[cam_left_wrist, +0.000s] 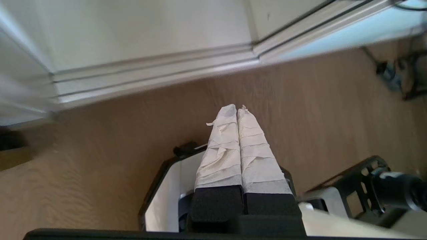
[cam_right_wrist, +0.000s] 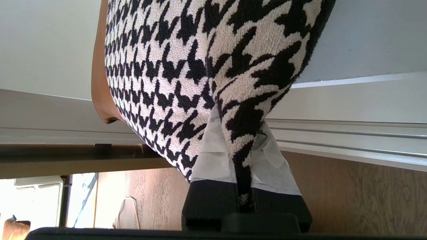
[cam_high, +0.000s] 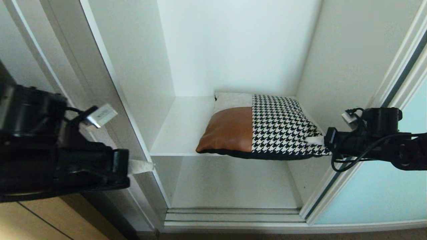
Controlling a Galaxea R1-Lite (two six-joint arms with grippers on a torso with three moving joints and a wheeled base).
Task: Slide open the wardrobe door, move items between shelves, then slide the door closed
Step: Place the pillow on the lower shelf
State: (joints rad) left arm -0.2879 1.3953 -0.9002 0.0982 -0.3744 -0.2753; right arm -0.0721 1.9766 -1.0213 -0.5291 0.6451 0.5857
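On the white shelf [cam_high: 180, 133] of the opened wardrobe lay the cushion [cam_high: 257, 128], gripped at one corner.

Its front right houndstooth corner was pinched between the taped fingers [cam_right_wrist: 213, 156] of the right gripper [cam_high: 320, 140], which reached in from the right, in front of the pale blue sliding door [cam_high: 377, 196]. The cushion's front edge slightly overhung the shelf lip, brown patch toward the left. The left gripper [cam_high: 141, 166] hung outside the wardrobe's left frame, its wrapped fingers [cam_left_wrist: 222, 150] pressed together on nothing, above the wooden floor [cam_left_wrist: 100, 160].
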